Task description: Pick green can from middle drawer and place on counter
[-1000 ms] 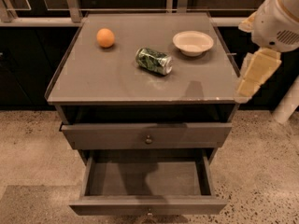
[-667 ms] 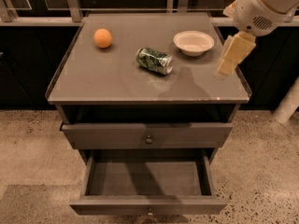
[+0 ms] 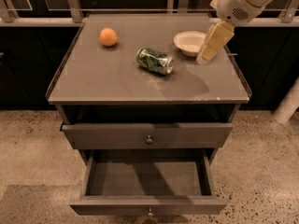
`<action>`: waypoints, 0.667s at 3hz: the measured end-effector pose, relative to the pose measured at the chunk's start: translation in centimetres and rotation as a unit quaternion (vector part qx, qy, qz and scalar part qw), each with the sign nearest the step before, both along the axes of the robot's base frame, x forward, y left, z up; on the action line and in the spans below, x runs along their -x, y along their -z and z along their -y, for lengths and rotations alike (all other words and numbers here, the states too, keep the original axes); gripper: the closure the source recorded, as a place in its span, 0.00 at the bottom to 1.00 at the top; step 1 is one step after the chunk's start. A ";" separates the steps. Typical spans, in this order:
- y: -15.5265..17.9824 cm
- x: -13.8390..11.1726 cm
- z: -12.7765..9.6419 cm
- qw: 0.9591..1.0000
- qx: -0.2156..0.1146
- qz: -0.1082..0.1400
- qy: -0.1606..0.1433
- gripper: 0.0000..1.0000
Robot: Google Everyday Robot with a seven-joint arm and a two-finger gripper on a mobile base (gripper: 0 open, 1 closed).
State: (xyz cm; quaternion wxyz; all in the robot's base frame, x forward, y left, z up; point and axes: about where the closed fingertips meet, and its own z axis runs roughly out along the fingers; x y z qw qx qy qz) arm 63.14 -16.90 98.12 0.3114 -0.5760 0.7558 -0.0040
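Green can (image 3: 154,61) lies sideways at the middle of the surface (image 3: 103,83); pincer (image 3: 207,56) hangs near its right edge; it is fully open.

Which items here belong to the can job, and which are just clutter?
Job:
- green can, on its side on the counter
- middle drawer, pulled open
- gripper, above the counter's right side, beside the bowl

Lying about:
- orange ball, back left of the counter
- white bowl, back right
- top drawer
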 end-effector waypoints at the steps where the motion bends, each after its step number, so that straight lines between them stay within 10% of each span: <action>1: 1.2 -0.3 -0.6 0.999 -0.032 -0.009 0.012 0.00; 2: 3.5 -3.0 -4.3 0.996 -0.086 -0.032 -0.003 0.00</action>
